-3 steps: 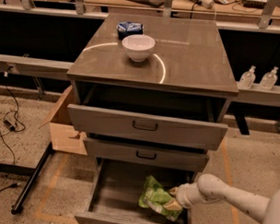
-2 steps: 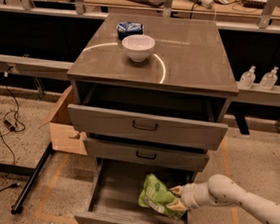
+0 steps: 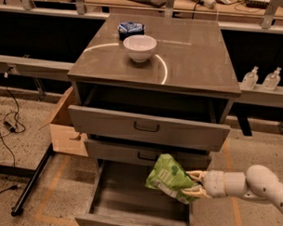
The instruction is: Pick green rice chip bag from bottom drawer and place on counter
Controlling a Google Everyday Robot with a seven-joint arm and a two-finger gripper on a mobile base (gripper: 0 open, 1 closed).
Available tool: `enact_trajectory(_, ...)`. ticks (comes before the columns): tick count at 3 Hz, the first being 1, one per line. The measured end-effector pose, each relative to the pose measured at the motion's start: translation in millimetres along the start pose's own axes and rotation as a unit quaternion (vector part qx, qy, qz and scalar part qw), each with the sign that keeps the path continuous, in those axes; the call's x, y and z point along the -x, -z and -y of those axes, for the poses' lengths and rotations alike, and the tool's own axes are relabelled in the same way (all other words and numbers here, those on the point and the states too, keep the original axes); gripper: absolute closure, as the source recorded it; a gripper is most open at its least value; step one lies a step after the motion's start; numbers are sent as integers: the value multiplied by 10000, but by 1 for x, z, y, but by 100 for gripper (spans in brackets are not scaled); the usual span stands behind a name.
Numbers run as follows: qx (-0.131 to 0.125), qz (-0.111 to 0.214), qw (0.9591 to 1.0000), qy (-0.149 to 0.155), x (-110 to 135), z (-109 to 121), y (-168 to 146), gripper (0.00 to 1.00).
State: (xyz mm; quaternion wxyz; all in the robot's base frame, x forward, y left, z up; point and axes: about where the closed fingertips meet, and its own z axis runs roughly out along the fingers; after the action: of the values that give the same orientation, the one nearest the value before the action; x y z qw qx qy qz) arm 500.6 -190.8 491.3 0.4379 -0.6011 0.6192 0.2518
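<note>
Gripper (image 3: 192,183) above grey bottom drawer (image 3: 124,193), fingers clamping crinkled light-green foil bag (image 3: 168,177). Clear upper drawer fronts (image 3: 148,129) before you approach desk (image 3: 204,61) right edge.

The counter (image 3: 199,61) bears a white bowl (image 3: 139,47) and blue-and-white packet (image 3: 131,28); below, the gripper (image 3: 191,183) clasps the green rice chip bag (image 3: 169,176).

Hand (image 3: 189,183) at bottom drawer (image 3: 129,194) right edge, gripping rice chip bag (image 3: 169,176) above it; bowl (image 3: 140,47) on counter (image 3: 194,56), packet (image 3: 130,27) behind.
</note>
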Motion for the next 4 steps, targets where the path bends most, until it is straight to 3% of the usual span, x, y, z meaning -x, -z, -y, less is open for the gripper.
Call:
enact_trajectory(1,39,-7,10000,-9,0,-3,-3,100)
enact_trajectory(2,-26,420,9991,74,30,5,5,100)
enact_trajectory(4,-14,1234,9919,300,126,16,61,100)
